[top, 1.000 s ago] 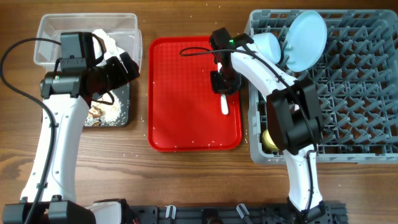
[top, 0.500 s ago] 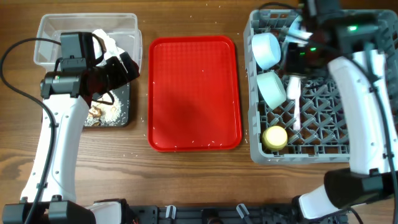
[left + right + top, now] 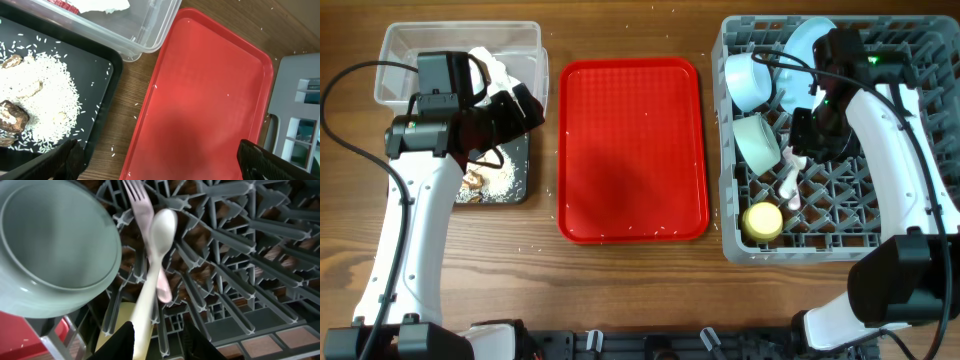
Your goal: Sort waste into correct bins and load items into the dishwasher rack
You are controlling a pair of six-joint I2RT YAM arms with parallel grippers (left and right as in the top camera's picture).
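Observation:
The grey dishwasher rack (image 3: pixel 920 200) holds a pale blue plate (image 3: pixel 800 45), a pale blue bowl (image 3: pixel 748 80), a mint-green bowl (image 3: pixel 757 140) and a yellow cup (image 3: pixel 761 220). My right gripper (image 3: pixel 806 150) hangs over the rack beside the mint bowl. In the right wrist view the white spoon (image 3: pixel 160 230) rests across the pale pink fork (image 3: pixel 140 205) on the rack pegs (image 3: pixel 240 245). Its handle rises between my parted fingers (image 3: pixel 160 340), against the left one. My left gripper (image 3: pixel 160 157) is open and empty, above the black tray's (image 3: pixel 100 65) edge and the red tray.
The black tray holds rice and brown scraps (image 3: pixel 40 95). The clear tub (image 3: pixel 150 30) behind it holds the white napkin (image 3: pixel 105 4) and red wrapper (image 3: pixel 65 4). The flat red tray (image 3: pixel 632 150) lies between bins and rack. Loose rice grains dot the wood.
My right arm went from the red tray to the rack, taking the spoon with it; the spoon now lies on the fork in the rack. The left arm has not moved.

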